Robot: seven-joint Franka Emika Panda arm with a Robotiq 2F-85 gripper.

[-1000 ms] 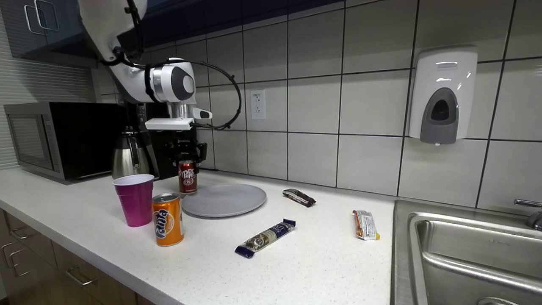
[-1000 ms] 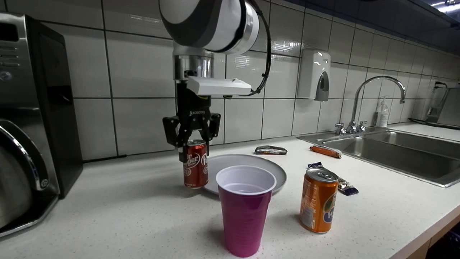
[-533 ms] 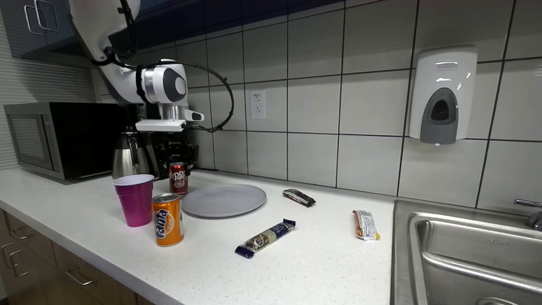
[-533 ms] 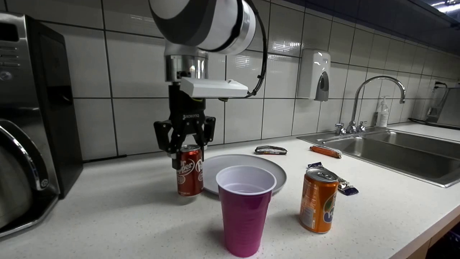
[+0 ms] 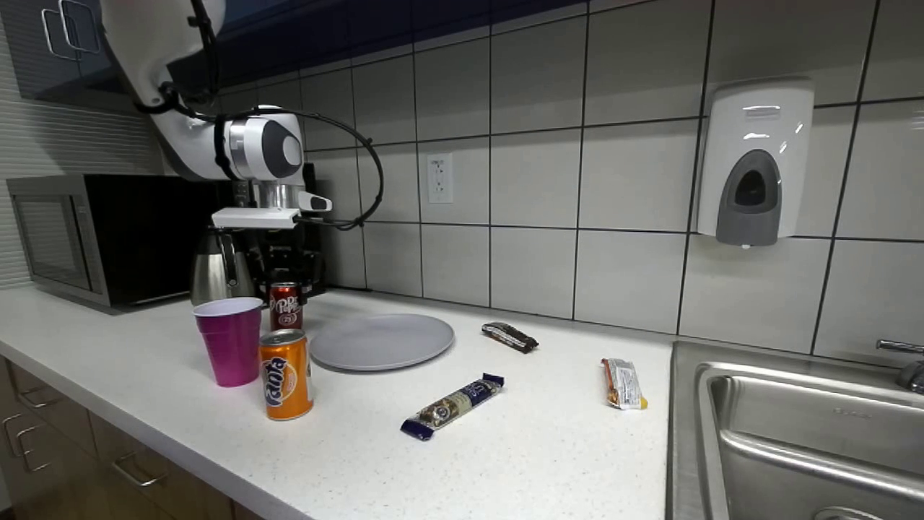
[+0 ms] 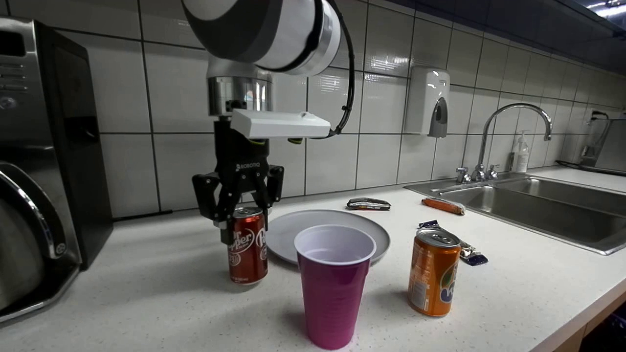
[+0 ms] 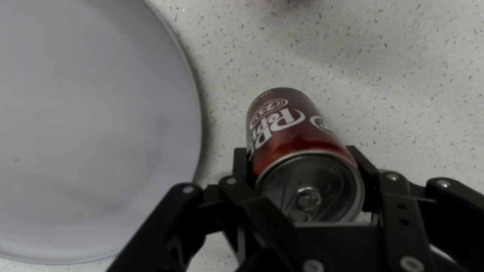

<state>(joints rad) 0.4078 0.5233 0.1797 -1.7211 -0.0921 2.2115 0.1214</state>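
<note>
Contact low down is your chief risk. Your tool (image 6: 246, 230) is closed around the Dr Pepper can (image 6: 248, 261), its fingers (image 7: 241, 162) against opposite sides just below the lid, with the can roughly upright beside the grey plate (image 5: 382, 343). The wrist view shows a narrow strip of counter (image 7: 225, 124) between can and plate, so if you drift sideways while low, the base could catch the rim and twist the can in your grip or shove the plate along. Because you hold it high, most of the body lies below the fingers, and a knock at the bottom would have good leverage to tilt it. You can't judge well from these angles whether the base touches the counter or floats just above it; release on a wrong guess and it could drop or topple. Mind the purple cup (image 6: 332, 293) too: it stands near, looks light and would likely tip if the can brushed it, perhaps rolling into the orange Fanta can (image 6: 433, 274). Squeeze too hard and those thin walls might dent; too lightly, and the smooth metal might slide.
</note>
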